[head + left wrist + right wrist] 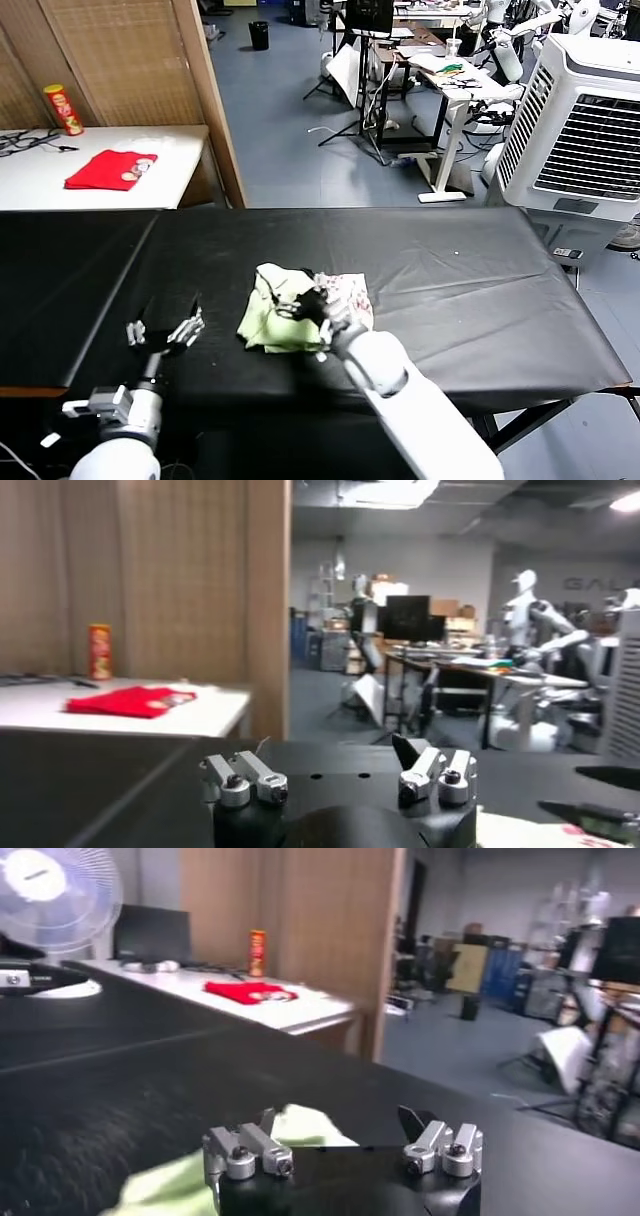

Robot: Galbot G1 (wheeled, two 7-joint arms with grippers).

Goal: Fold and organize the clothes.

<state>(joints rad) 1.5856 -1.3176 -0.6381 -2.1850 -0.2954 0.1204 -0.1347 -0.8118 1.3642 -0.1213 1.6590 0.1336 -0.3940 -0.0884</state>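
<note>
The pale green shirt (283,318) is lying as a crumpled bundle near the front of the black worktop (450,280), suggesting folding has yet to begin, with the right end effector (305,305) released directly over it and the left end effector (165,333) released, waiting apart.

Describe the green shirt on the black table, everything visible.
The shirt is pale light-green, thin soft fabric, lying in a rough, rumpled bundle, not a neat rectangle. A white patch with pink-red floral print shows along its right edge. It lies on the black table, near the front edge. The right gripper, jaws open, sits over its middle; whether it touches is unclear. The left gripper stands apart.
</note>
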